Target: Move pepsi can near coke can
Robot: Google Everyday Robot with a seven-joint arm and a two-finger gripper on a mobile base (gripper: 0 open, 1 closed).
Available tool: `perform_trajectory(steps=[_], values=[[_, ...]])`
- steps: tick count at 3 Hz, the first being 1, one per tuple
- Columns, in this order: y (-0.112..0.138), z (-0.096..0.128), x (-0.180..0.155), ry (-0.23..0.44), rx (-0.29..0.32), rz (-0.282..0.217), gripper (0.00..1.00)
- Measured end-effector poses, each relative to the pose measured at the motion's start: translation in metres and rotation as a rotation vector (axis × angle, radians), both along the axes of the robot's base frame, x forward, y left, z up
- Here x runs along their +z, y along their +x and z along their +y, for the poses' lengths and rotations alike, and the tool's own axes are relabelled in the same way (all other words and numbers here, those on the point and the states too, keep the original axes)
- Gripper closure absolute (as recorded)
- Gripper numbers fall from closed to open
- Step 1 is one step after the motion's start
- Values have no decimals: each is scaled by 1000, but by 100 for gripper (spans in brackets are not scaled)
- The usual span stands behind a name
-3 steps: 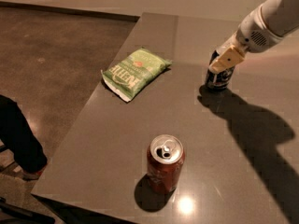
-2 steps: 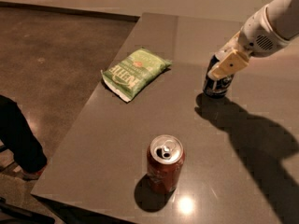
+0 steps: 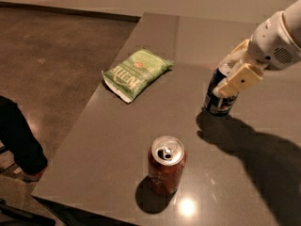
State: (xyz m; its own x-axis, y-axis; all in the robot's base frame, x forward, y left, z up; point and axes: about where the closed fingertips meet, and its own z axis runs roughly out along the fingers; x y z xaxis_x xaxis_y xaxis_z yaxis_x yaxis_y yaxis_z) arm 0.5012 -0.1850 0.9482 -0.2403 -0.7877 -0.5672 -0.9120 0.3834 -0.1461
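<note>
- Camera view: the pincer (image 3: 231, 74) is closed around the top of the pepsi can (image 3: 216, 100), on the right of the worktop (image 3: 117, 140).
- The coke can (image 3: 166, 166) stands upright near the front edge, well apart.

Table (image 3: 117, 140): coke can (image 3: 166, 166) upright nr front edge, approx mid-width. Pepsi can (image 3: 216, 101) behind it & to the right, toward right edge; cans well apart. Gripper (image 3: 225, 78) at pepsi can's upper part, arm in from right side, fingers clamped either side of can. Chip bag (image 3: 136, 73) flat nr left edge, behind coke can, left of pepsi can.
</note>
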Motion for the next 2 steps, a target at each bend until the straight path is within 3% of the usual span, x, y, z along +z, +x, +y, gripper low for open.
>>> perform_trajectory(steps=[2], values=[[-49, 10, -5, -20, 194, -30, 100]])
